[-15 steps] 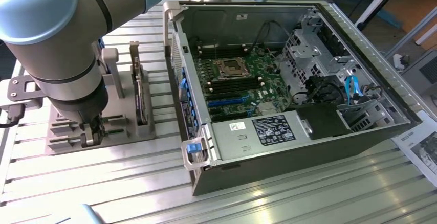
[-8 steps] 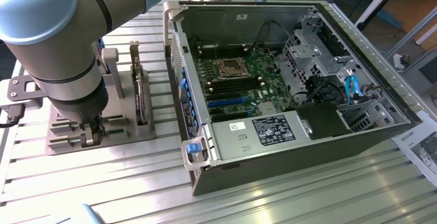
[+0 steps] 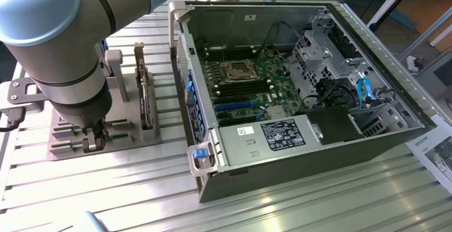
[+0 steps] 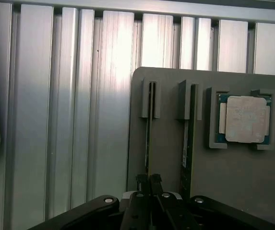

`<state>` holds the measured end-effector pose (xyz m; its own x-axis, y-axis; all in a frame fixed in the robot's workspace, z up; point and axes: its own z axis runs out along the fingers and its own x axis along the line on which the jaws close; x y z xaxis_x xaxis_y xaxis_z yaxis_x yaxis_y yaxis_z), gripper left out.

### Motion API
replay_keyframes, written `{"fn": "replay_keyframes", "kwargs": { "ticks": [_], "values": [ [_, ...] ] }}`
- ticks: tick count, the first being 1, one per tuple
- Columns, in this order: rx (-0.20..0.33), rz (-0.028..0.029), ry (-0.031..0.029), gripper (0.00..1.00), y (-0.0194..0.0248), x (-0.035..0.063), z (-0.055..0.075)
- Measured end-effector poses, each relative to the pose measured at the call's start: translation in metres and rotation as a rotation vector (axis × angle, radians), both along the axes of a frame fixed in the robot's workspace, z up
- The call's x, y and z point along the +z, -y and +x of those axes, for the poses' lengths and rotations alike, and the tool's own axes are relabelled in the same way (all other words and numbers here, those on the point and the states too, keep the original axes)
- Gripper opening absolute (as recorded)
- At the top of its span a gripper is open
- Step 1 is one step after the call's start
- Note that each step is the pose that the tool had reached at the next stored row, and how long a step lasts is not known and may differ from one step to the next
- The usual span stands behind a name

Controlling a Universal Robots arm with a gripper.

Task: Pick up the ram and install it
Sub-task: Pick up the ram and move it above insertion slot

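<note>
Tool (image 4: 149, 184) pinches the ram (image 4: 149, 129), nearly shut. Best drawn straight from the holder (image 4: 168, 158) — no twisting.

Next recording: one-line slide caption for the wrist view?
Gripper closed on the ram standing edge-on in a grey holder that also carries a processor chip.

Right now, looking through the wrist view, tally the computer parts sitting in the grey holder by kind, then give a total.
ram: 2
processor chip: 1
Total: 3
</note>
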<state>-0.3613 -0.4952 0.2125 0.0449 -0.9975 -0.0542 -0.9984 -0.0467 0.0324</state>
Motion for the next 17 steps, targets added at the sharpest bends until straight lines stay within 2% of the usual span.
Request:
{"fn": "replay_keyframes", "kwargs": {
  "ticks": [17],
  "values": [
    [-0.015,0.0002,0.0003,0.13,0.0,0.0001,0.0]
  ]
}}
